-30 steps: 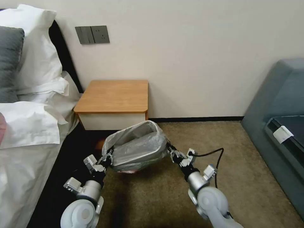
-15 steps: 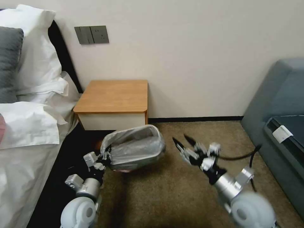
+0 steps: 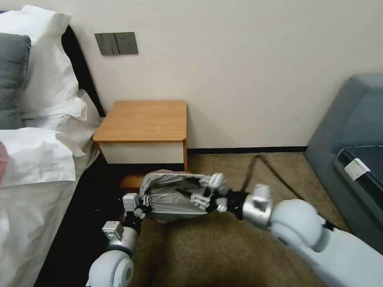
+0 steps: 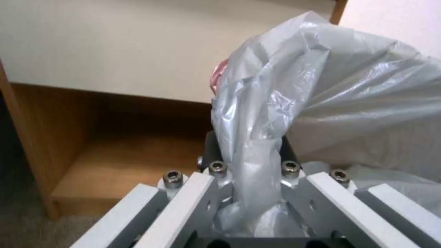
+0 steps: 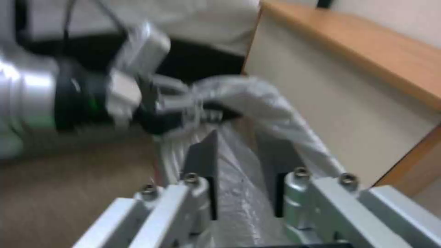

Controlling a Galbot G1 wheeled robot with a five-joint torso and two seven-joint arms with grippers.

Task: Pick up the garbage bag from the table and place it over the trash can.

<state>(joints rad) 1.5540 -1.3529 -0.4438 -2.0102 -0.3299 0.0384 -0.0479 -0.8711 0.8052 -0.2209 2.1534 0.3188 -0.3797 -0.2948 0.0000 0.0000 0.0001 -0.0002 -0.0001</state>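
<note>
Bag (image 3: 171, 195) stretched over can below nightstand (image 3: 143, 123); left gripper (image 3: 144, 200) clamped on bag edge; right gripper (image 3: 195, 196), earlier released, now closing on bag.

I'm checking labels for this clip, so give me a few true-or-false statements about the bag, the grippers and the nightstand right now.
1. The left gripper is shut on the bag. True.
2. The bag lies on the nightstand. False: it is draped around the bin on the carpet, in front of the nightstand.
3. The right gripper is at the bag's right side, with plastic between its fingers. True.
4. The right gripper hangs over the sofa. False: it is at the bag.
</note>
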